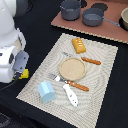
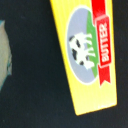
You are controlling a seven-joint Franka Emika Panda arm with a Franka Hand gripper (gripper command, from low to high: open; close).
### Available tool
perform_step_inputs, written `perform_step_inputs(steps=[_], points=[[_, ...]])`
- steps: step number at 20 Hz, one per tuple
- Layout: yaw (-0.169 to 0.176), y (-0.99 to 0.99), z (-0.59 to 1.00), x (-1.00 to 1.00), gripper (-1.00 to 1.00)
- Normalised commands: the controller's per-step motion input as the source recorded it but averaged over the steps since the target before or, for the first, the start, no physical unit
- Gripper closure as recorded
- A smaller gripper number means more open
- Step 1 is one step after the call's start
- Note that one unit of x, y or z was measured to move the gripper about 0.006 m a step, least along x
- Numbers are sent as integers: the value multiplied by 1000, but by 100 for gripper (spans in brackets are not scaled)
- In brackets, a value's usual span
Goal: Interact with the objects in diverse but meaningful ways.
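The yellow printed block (image 2: 85, 55), with a cow picture and a red "BUTTER" band, fills the wrist view on a black surface. In the exterior view only a corner of it (image 1: 23, 74) shows, beside my gripper (image 1: 20, 69) at the left, off the mat. My fingers are hidden, so I cannot tell whether they hold it. On the woven mat (image 1: 100, 75) lie the orange bread-like block (image 1: 78, 45), the pale blue house-shaped carton (image 1: 46, 91) and the white paddle-like piece (image 1: 70, 95).
A tan round plate (image 1: 72, 67) sits mid-mat, with an orange-handled knife (image 1: 91, 61) and fork (image 1: 75, 85) beside it. Two dark pots (image 1: 70, 9) (image 1: 93, 17) stand on a brown board at the back. A pale edge (image 2: 4, 55) shows in the wrist view.
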Motion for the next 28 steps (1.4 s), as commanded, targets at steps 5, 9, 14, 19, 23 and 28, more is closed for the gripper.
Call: perform_step_inputs(steps=[5, 9, 14, 19, 23, 28], points=[[37, -192, -261, 0, -100], [36, -28, -209, 6, -100], [43, 0, -110, 91, 100], [34, 0, -113, 81, 100], [30, 0, -101, 79, 100], [28, 0, -114, 101, 100]])
